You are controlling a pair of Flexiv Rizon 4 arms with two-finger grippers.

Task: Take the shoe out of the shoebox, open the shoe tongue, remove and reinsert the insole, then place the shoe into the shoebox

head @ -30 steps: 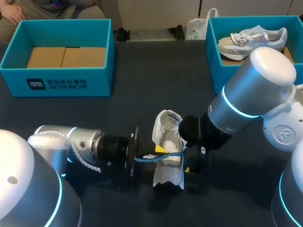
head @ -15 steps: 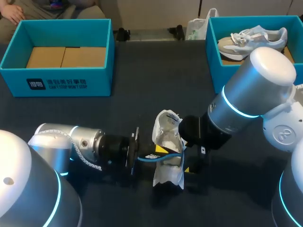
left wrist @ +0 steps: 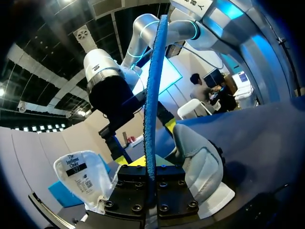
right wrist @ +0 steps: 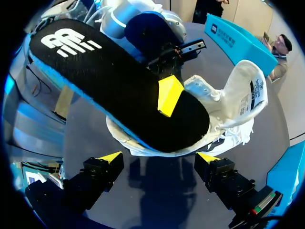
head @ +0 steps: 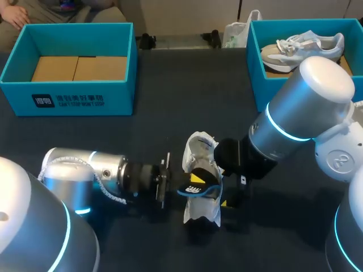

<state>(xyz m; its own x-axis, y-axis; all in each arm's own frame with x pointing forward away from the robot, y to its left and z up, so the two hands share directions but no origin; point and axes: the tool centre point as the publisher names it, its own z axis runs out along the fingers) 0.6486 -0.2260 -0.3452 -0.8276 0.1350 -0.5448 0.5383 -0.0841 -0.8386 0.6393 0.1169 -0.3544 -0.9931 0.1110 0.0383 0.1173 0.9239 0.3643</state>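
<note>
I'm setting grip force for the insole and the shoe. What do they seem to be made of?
Insole: matte black top that looks like woven fabric, over what seems a blue foam layer, judging by its fuzzy blue edge. Shoe: white and matte, probably a soft textile or synthetic upper, since it folds and creases.

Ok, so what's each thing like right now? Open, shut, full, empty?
Left end effector: shut on the insole.
Insole: held over the shoe's opening.
Right end effector: open, next to the shoe.
Shoe: on the table, tongue pulled open.
Left shoebox: open, no shoe inside.
Right shoebox: open, with another shoe inside.
</note>
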